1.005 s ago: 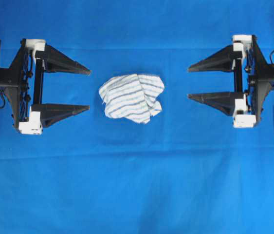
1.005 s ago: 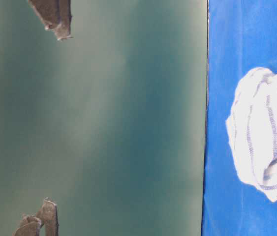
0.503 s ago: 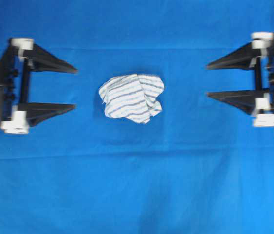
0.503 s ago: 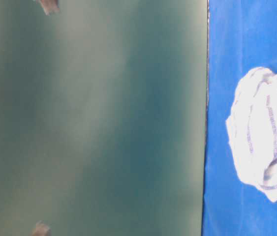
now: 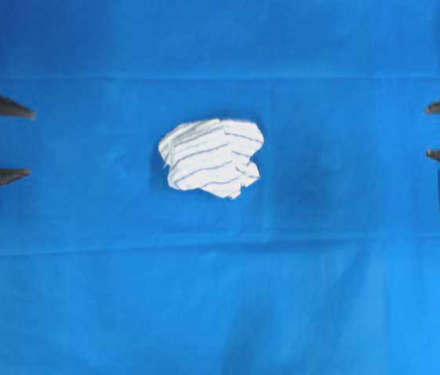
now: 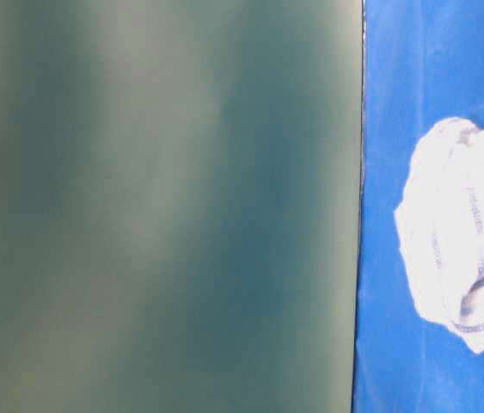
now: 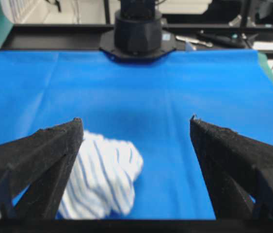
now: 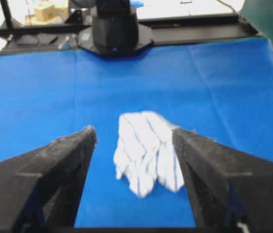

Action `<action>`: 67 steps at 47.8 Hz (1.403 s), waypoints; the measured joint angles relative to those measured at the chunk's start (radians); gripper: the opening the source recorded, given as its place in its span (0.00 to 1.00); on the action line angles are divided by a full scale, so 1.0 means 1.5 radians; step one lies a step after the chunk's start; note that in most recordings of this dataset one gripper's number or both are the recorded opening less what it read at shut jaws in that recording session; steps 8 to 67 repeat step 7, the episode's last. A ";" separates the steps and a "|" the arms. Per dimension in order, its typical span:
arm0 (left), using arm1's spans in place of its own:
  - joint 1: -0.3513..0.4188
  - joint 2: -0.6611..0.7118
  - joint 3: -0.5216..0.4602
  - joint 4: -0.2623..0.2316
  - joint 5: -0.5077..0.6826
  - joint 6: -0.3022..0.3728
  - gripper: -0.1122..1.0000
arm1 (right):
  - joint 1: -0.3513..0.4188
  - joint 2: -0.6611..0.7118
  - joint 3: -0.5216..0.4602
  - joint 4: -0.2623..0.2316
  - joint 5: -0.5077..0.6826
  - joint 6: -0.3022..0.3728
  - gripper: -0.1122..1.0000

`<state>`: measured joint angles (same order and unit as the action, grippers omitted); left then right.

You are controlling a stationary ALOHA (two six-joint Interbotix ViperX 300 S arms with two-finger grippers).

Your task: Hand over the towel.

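Observation:
The towel, a crumpled white cloth with thin blue-grey stripes, lies alone in the middle of the blue sheet. It also shows in the table-level view at the right edge. My left gripper is open at the far left edge, only its two fingertips showing, well apart from the towel. My right gripper is open at the far right edge, equally far off. In the left wrist view the towel lies ahead beside the left finger of the gripper. In the right wrist view the towel lies ahead of the gripper.
The blue sheet covers the whole table. The right arm's black base stands at the sheet's far edge in the left wrist view, the left arm's base likewise in the right wrist view. A green wall fills most of the table-level view.
Both grippers have drawn back outward, away from the towel, until only their fingertips remain in the overhead view. They have left the table-level view. The towel has not moved.

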<state>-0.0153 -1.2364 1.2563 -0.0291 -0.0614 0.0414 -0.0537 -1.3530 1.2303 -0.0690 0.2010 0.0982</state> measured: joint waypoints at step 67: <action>0.002 -0.074 0.043 0.000 0.057 0.000 0.91 | 0.000 -0.041 0.054 0.001 -0.002 0.005 0.73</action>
